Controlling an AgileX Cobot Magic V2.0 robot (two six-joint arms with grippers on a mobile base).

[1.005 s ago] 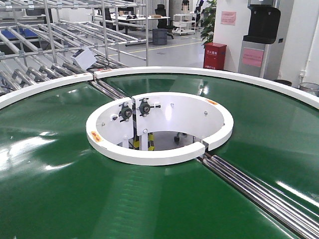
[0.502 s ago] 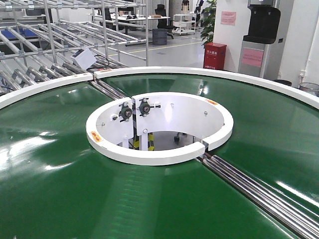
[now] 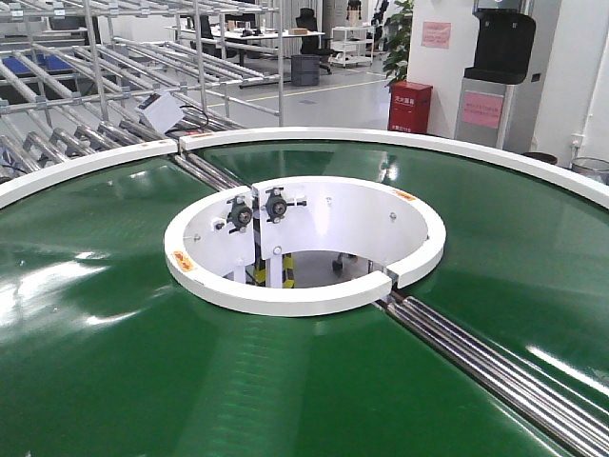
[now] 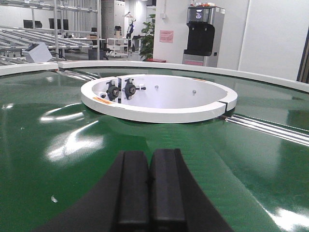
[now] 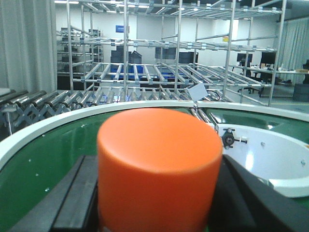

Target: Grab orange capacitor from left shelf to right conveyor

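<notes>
The orange capacitor (image 5: 159, 164) fills the right wrist view, upright between the black fingers (image 5: 72, 198) of my right gripper (image 5: 157, 205), which is shut on it just above the green belt of the right conveyor (image 5: 43, 164). My left gripper (image 4: 148, 169) is shut and empty, low over the same belt (image 4: 58, 125), pointing at the white hub ring (image 4: 159, 104). The front view shows the belt (image 3: 114, 362) and hub (image 3: 285, 295) but neither gripper nor the capacitor. The left shelf's grey tray is out of view.
Steel roller seams (image 3: 495, 371) cross the belt. The white outer rim (image 5: 29, 135) curves on the left. Steel-framed roller racks (image 5: 145, 72) stand beyond the rim, also in the front view (image 3: 95, 105). A small white box (image 3: 160, 111) sits by the racks.
</notes>
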